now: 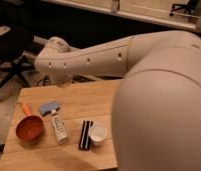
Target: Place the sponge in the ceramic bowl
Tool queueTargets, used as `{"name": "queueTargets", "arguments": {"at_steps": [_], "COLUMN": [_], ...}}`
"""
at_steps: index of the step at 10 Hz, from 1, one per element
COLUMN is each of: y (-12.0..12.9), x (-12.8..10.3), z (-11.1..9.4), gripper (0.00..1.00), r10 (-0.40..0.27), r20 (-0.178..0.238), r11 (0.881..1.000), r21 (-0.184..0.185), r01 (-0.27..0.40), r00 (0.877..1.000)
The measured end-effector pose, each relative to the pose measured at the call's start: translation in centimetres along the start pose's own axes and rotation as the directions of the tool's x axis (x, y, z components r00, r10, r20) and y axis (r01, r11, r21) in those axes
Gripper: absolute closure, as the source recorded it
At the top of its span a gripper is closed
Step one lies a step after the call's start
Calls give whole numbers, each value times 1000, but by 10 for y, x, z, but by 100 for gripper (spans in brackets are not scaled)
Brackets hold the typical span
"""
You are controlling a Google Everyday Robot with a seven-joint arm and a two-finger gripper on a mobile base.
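Observation:
The sponge point(49, 107), a small light-blue pad, lies on the wooden table point(84, 97) near its left side. Just in front and to its left sits the ceramic bowl point(29, 128), orange-red and empty, with its short handle pointing toward the back. My white arm point(94, 57) reaches from the right across the back of the table to a rounded joint above the table's far left corner. My gripper does not show in the camera view; only the arm's links appear. Nothing touches the sponge.
A white tube point(58, 127) lies right of the bowl. Further right are a black bar with a white stripe point(85, 135) and a small white cup point(98, 133). A dark office chair point(9, 55) stands to the left of the table.

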Motion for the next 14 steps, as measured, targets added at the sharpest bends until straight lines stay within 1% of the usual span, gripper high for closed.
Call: {"name": "queueTargets", "arguments": {"at_steps": [1, 2, 3, 4, 5, 6, 7, 8, 9, 10, 11, 12, 13, 14], "y": [11, 15, 12, 8, -2, -15, -29, -43, -49, -51, -53, -55, -55, -54], "x": [-2, -12, -28, -37, -53, -68, -82, -91, -95, -102, -104, -104, -104, -104], "z": [24, 44, 67, 81, 99, 114, 128, 140, 145, 146, 146, 146, 146, 146], "gripper": [20, 20, 20, 20, 20, 20, 20, 20, 20, 20, 20, 20, 20, 20], "r10": [29, 72, 137, 183, 258, 338, 420, 489, 528, 573, 616, 652, 661, 662], "r20": [-74, -115, -141, -147, -135, -107, -59, -4, 32, 63, 72, 72, 72, 72], "r11": [999, 995, 987, 979, 962, 938, 907, 873, 849, 819, 786, 757, 749, 748], "r21": [-30, -53, -65, -62, -52, -36, -15, 4, 13, 3, -2, -5, -6, -6], "r01": [-31, -79, -147, -193, -267, -343, -421, -489, -529, -574, -618, -653, -663, -664], "r00": [997, 991, 981, 972, 957, 935, 906, 873, 849, 817, 784, 755, 747, 746]}}
